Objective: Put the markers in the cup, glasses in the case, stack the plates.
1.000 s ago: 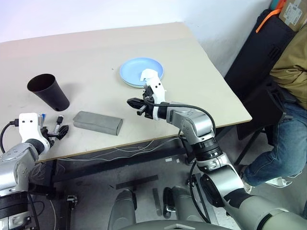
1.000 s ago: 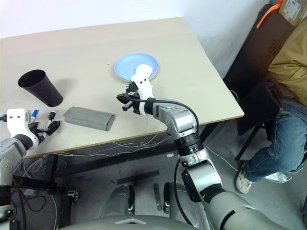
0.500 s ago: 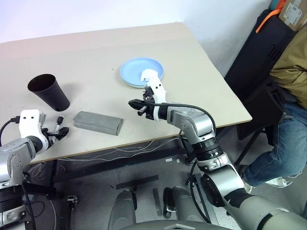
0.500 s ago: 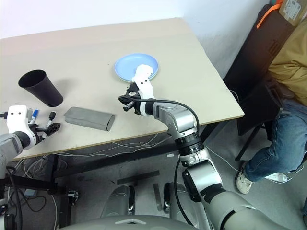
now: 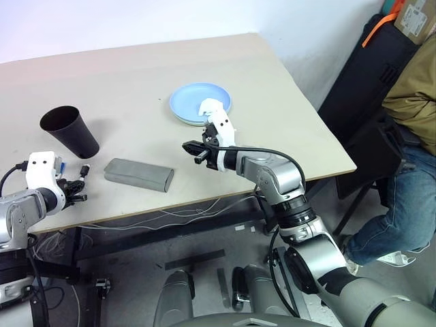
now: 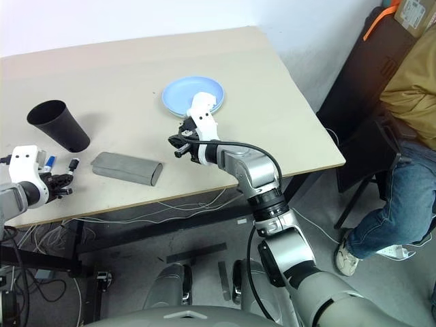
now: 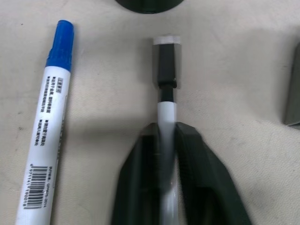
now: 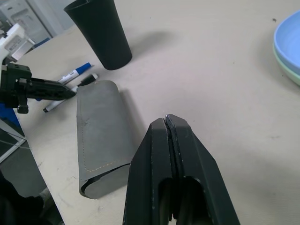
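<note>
- Left eye view: the left gripper (image 5: pixel 76 197) is sitting at the table's (image 5: pixel 143 82) near edge, just in front of the cup (image 5: pixel 70 131), far nearer it than the right gripper (image 5: pixel 193 148), which is hovering beyond the case (image 5: pixel 139 174)
- Left wrist view: the jaws are pinching the black-capped marker (image 7: pixel 166 93), its length running straight out along the fingers (image 7: pixel 199 178) toward the cup's base; the blue-capped marker (image 7: pixel 46 140) is lying parallel beside it
- Right wrist view: jaws pressed together, empty; stacked plates (image 8: pixel 289 47) well to the right of the cup
</note>
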